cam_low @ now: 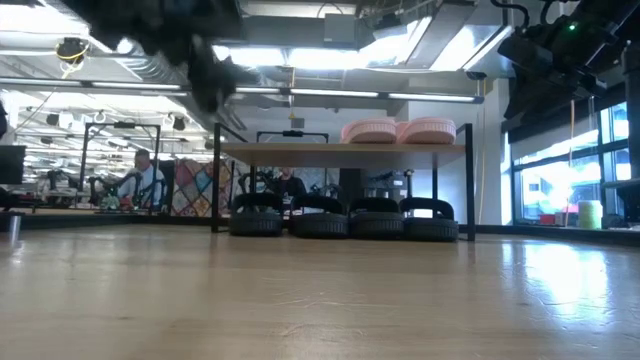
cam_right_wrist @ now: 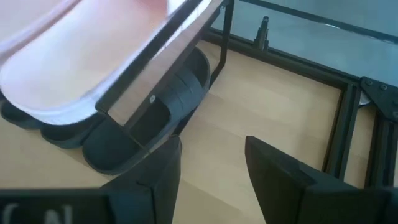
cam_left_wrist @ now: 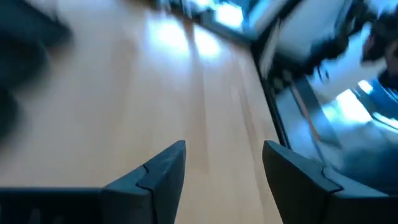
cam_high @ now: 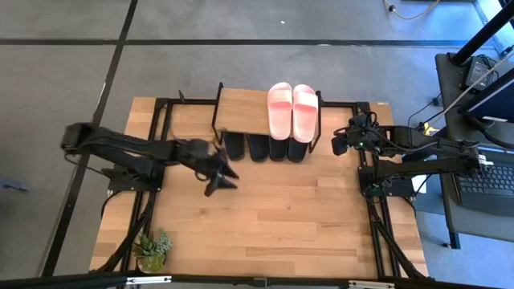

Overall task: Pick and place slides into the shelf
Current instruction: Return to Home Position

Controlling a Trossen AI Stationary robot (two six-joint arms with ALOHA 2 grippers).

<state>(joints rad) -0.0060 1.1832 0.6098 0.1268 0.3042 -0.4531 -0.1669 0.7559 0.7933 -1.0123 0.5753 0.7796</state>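
One shelf (cam_high: 241, 112): pink slides (cam_high: 292, 108) on top, four black slides (cam_high: 265, 148) beneath (single row). Left gripper (cam_left_wrist: 224, 147): fingers apart, empty, above the counter (cam_high: 281, 209). Right gripper (cam_right_wrist: 212, 142): apart, empty, beside the shelf.

Shelf (cam_high: 241, 112): low rack, light wood top w/ thin black metal legs, standing at far edge of table, approx. centre. Pink slides (cam_high: 292, 110): 1 pair, side by side on top board at its right end, soles down. Black slides (cam_high: 265, 148): 4 in a row under the board, flat on table, close together btwn the legs, near ends poking out past front edge.
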